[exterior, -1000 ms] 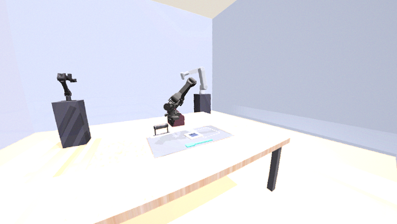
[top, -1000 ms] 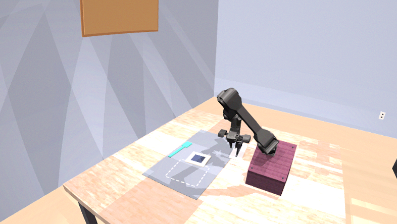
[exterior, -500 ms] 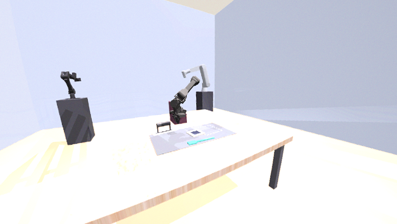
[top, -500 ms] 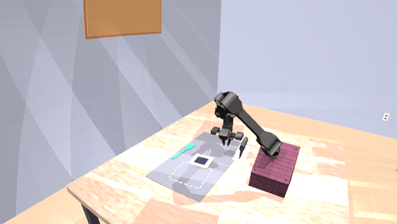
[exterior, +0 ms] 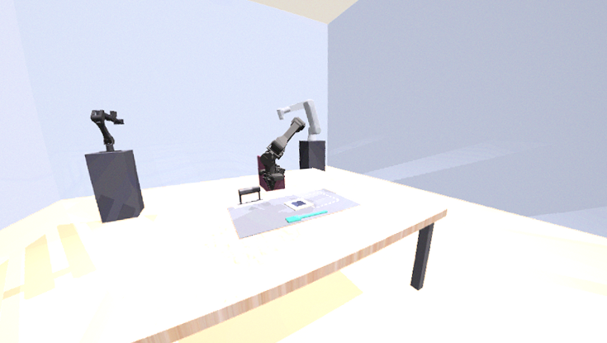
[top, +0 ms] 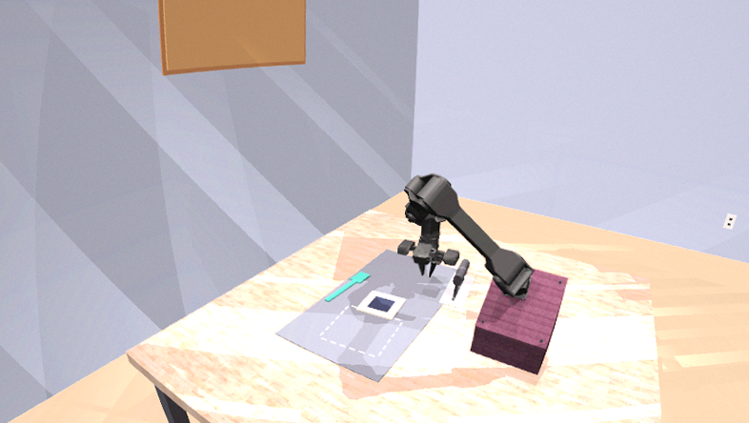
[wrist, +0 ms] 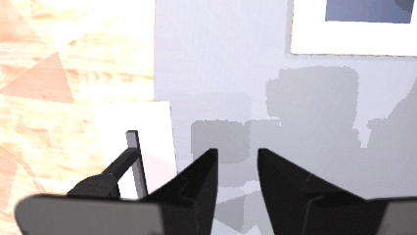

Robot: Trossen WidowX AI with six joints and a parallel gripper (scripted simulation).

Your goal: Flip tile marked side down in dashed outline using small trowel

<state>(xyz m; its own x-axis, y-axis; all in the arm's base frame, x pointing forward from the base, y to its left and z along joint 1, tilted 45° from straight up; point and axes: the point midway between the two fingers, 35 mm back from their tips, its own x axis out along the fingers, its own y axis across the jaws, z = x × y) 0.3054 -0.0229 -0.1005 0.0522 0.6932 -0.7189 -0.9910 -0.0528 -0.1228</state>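
The tile [top: 381, 303] [exterior: 298, 203] [wrist: 343, 39], white with a dark blue square facing up, lies flat on the grey mat [top: 305, 331] [exterior: 247, 224] [wrist: 206, 59], at the far edge of the dashed outline [top: 322, 337]. The small trowel has a white blade [wrist: 157, 147] and a raised dark handle [top: 461, 273] [exterior: 249, 191] [wrist: 93, 186]. It rests at the mat's edge, beside the arm. My gripper [top: 426, 275] [exterior: 271, 188] [wrist: 237, 157] is partly open and empty above the mat, between trowel and tile. The trowel's handle is outside the fingers, to their left in the wrist view.
A teal spatula [top: 346, 288] [exterior: 306, 216] lies on the mat's other side, beyond the tile. My arm stands on a dark red box [top: 525, 307] right of the mat in the top view. Two other arms stand on dark pedestals [exterior: 115, 185] [exterior: 312, 156] in the background.
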